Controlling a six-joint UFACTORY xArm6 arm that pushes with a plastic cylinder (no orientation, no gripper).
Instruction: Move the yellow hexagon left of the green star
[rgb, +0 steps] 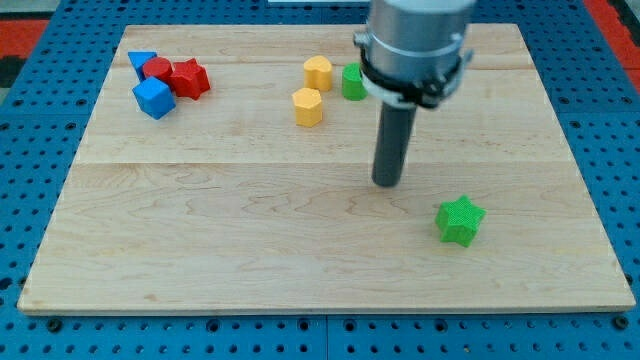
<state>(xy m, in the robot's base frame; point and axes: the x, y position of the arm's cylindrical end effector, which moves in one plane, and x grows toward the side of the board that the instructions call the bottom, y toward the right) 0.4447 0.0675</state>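
Note:
A green star (460, 220) lies on the wooden board toward the view's lower right. Two yellow blocks sit near the view's top centre: a yellow hexagon (308, 106) and, just above and to its right, a second yellow block (318, 72) of rounder shape. My tip (386, 184) rests on the board between them and the star, to the upper left of the green star and to the lower right of the yellow hexagon. It touches no block.
A green block (353, 81) sits beside the upper yellow block, partly hidden by the arm. At the view's top left are a blue triangle (141, 61), a red round block (156, 69), a red star (189, 78) and a blue cube (154, 98).

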